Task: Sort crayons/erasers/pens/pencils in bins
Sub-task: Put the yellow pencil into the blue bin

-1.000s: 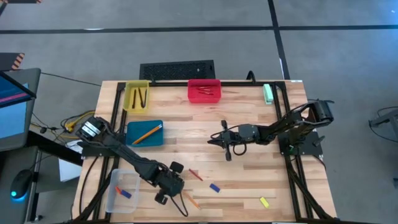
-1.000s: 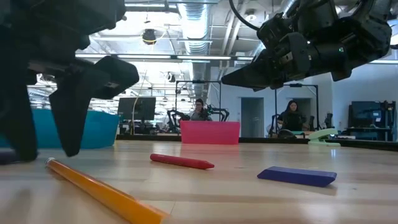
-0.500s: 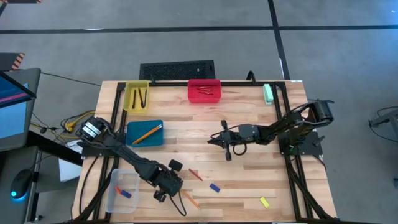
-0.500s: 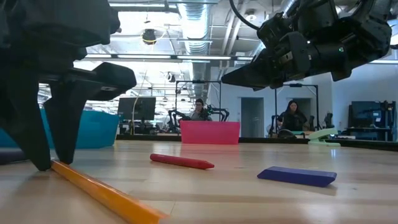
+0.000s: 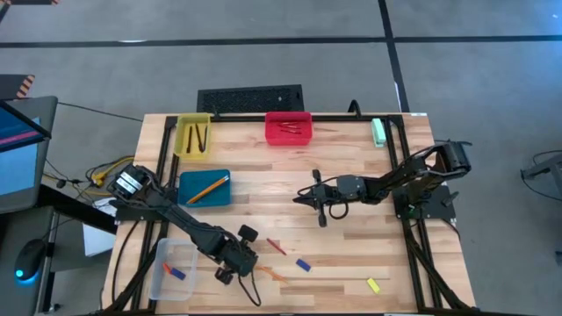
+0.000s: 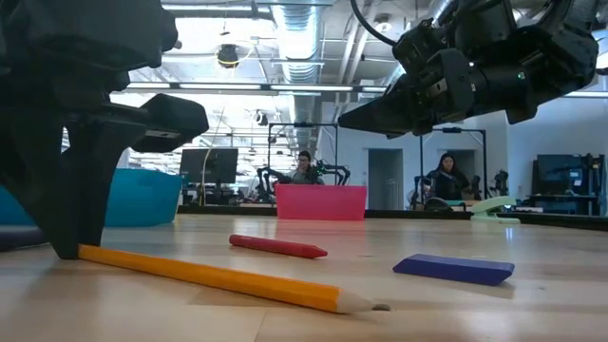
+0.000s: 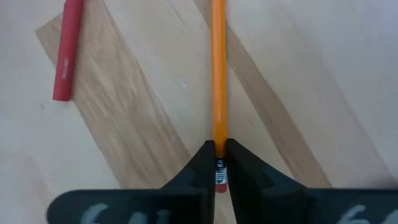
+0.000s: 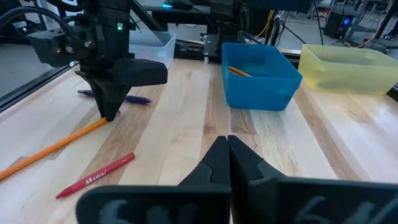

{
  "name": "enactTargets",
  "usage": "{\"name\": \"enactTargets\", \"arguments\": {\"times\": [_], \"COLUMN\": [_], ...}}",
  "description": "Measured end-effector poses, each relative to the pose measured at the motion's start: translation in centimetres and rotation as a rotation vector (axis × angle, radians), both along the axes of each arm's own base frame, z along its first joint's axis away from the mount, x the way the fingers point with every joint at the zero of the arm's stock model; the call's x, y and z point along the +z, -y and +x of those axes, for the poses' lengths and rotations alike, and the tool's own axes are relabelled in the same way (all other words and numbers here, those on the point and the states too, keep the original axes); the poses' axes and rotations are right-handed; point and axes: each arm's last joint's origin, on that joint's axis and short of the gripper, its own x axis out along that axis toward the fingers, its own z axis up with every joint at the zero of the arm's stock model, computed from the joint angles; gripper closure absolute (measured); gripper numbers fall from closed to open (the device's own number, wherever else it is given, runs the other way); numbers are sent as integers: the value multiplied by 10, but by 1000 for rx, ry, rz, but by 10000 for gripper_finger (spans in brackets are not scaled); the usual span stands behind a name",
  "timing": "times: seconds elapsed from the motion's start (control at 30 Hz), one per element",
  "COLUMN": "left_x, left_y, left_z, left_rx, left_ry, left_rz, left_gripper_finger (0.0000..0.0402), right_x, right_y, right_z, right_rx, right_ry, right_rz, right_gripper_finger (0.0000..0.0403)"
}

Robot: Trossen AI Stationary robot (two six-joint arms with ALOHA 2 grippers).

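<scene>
An orange pencil [image 6: 218, 278] lies on the wood table near its front edge, and my left gripper [image 5: 235, 269] is shut on its eraser end. Beside it lie a red crayon [image 6: 277, 247] and a blue eraser [image 6: 454, 269]. A yellow eraser [image 5: 373, 284] lies farther right. My right gripper [image 5: 299, 197] hangs shut over the table's middle, holding nothing. The yellow bin [image 5: 193, 137], red bin [image 5: 289, 127], blue bin [image 5: 205, 188] and clear bin [image 5: 172, 268] stand at the back and left. My left gripper pinches the pencil between its two fingertips [image 7: 202, 163], right at the metal band by the eraser end [image 7: 219, 168]. The fingers come steeply from above. The pencil's shaft [image 7: 217, 74] runs away from them and lies on the table.
A purple pen [image 8: 134, 99] lies on the table behind my left gripper. A green block [image 5: 378, 132] sits at the back right, and a dark keyboard [image 5: 250, 98] lies beyond the far edge. Bare wood lies between the two arms.
My left gripper has shut on the pencil's eraser end while staying in place. The pencil has swung about on the table: the eraser end stayed at the fingers, and the tip moved toward the table's right.
</scene>
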Motion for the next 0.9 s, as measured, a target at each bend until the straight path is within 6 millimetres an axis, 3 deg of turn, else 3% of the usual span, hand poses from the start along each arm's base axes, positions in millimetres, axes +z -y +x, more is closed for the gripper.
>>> {"name": "enactTargets", "arguments": {"times": [0.23,0.57,0.73,0.9], "left_x": [7,24,32,41], "left_y": [-1,-7,-11,-14], "left_z": [-1,0,0,0], "left_rx": [-8,-25,-30,-54], "left_ry": [-72,-64,-57,-42], "left_rz": [61,288,427,563], "left_gripper_finger": [390,395,396,396], "right_x": [0,0,0,7], "right_y": [0,0,-1,0], "right_z": [0,0,3,19], "right_rx": [-1,-8,12,82], "right_ry": [-1,-4,-48,-187], "right_rz": [7,43,152,348], "right_gripper_finger": [398,397,400,397]}}
